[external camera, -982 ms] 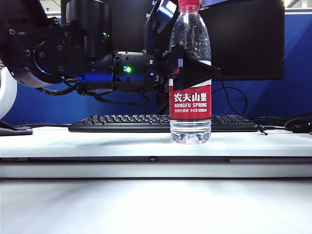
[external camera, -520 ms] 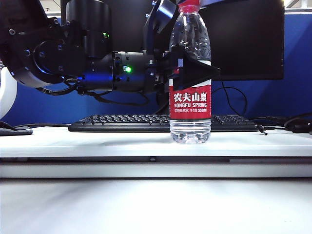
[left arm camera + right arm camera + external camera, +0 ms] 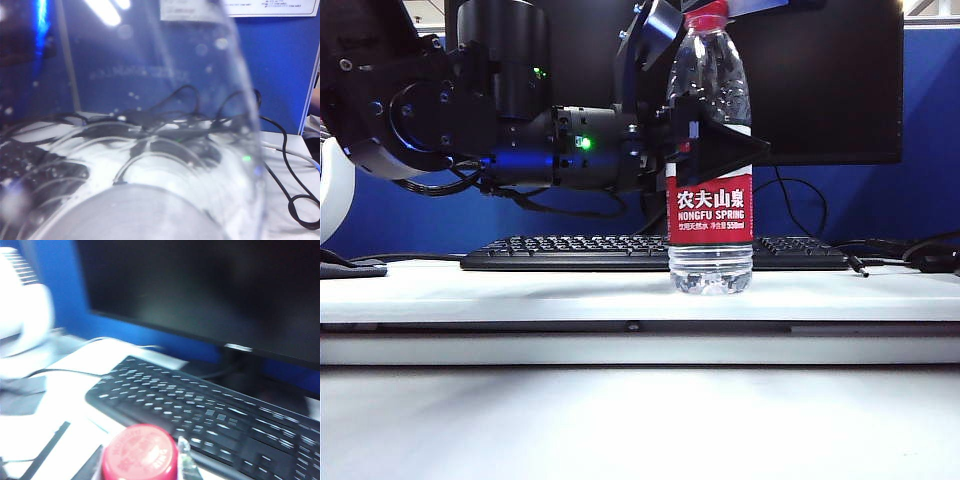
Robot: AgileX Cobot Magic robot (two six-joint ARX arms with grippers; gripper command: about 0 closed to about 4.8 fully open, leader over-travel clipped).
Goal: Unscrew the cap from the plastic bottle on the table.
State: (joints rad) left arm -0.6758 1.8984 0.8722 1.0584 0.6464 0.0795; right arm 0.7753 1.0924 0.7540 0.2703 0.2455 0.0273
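Exterior view: the plastic bottle (image 3: 711, 160) stands near the desk's (image 3: 520, 290) front edge, the left gripper (image 3: 712, 145) clamped round its middle. The right gripper (image 3: 720, 8), at the cap (image 3: 707, 14), has been closing this past second, though whether it is pinching the cap I cannot tell; unscrewing looks about to begin.

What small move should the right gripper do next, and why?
Probably finish closing on the cap, then begin to twist it. The left gripper clamps the bottle, which stands upright on the table, so it is steadied. In the right wrist view the cap sits just under the camera, still on the neck, but the right gripper's jaws hardly show, so a firm grip cannot be confirmed.
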